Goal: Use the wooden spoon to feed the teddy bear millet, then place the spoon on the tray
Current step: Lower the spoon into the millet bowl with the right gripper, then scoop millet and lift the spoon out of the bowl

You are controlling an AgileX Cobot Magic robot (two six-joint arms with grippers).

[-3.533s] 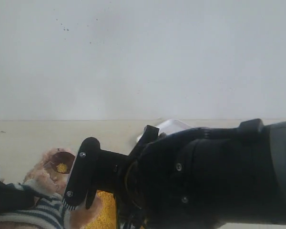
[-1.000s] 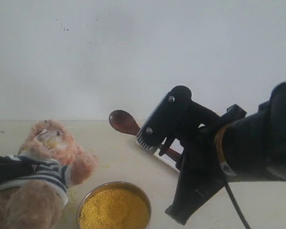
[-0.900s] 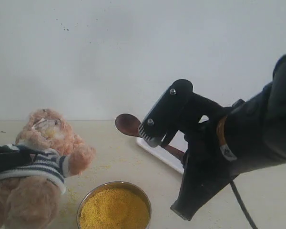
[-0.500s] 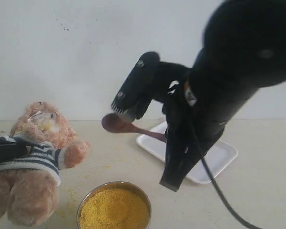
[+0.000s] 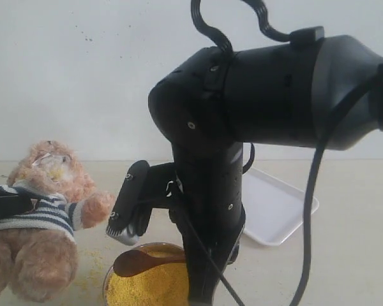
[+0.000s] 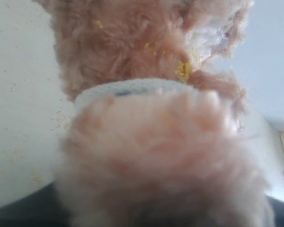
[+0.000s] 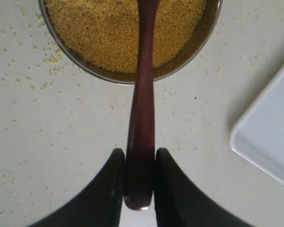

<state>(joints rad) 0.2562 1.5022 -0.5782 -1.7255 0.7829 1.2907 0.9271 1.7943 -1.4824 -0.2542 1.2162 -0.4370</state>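
Observation:
The teddy bear [image 5: 45, 191] stands at the left with yellow grains on its snout, and its fur [image 6: 146, 94] fills the left wrist view. My left gripper [image 5: 6, 203] is shut around its striped shirt; the jaws are hidden in the wrist view. My right gripper [image 5: 214, 250] [image 7: 140, 158] is shut on the end of the wooden spoon's handle [image 7: 141, 123]. The wooden spoon's bowl [image 5: 137, 260] lies low over the millet [image 5: 147, 287] [image 7: 113, 33]. Behind the right arm, the white tray [image 5: 277, 213] [image 7: 270, 137] sits on the table.
The millet fills a round metal bowl [image 5: 108, 284] [image 7: 109, 78] at the front of the table. Loose grains [image 7: 47, 71] are scattered round it and near the bear. My bulky right arm [image 5: 242, 102] blocks the middle of the exterior view. A white wall stands behind.
My right arm has swung down and leftward, carrying the spoon from beside the tray to the millet bowl. The bear has shifted slightly left in my left gripper.

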